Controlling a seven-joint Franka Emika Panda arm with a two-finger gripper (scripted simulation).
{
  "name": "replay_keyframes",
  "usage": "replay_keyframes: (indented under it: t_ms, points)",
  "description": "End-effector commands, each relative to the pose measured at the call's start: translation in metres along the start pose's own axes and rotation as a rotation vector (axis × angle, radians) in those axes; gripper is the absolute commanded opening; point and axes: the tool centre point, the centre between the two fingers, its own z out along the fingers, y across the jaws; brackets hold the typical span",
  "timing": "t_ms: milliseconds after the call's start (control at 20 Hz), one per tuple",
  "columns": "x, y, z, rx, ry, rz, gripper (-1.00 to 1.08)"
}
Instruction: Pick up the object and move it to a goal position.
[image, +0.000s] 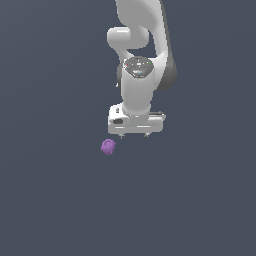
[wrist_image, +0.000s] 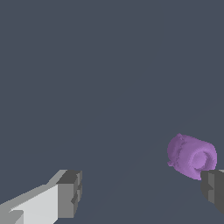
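Exterior view shows the white arm reaching down over a plain dark grey worktop (image: 50, 200), with its pincer (image: 133, 135) hanging just above the surface and the object (image: 108, 146), a small purple bumpy lump, lying on the worktop just beside it, toward the exterior view's left and a little nearer the camera. The two are close but apart; nothing in either picture shows contact. In the wrist view the pincer (wrist_image: 142, 192) stands spread wide, one finger (wrist_image: 70, 192) well to one side and the other finger (wrist_image: 213, 188) right next to the lump (wrist_image: 191, 156), which sits near that finger's tip instead of midway in the gap. So the pincer is open and holds nothing. By my reading the task is at its early stage: the approach is nearly made, but the grasp is not yet done, the object is not lifted, and the carry to the goal is all still ahead. No goal marker is visible in either view, so I cannot say where it must go. The next need seems to be a small sideways correction to centre the lump between the fingers before closing.
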Motion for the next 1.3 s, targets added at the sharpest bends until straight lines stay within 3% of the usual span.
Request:
replay_keyframes:
  t_ms: [0,750,1000,1250]
  points:
    - [0.0,0.0,0.0,0.0,0.0,0.0,1.0]
    - [0.002,0.003,-0.009,-0.016,0.029,-0.029,1.0]
    - [-0.002,0.032,0.014,-0.008,0.024,0.053,1.0]
    - [-0.015,0.079,0.051,-0.001,0.016,0.189,1.0]
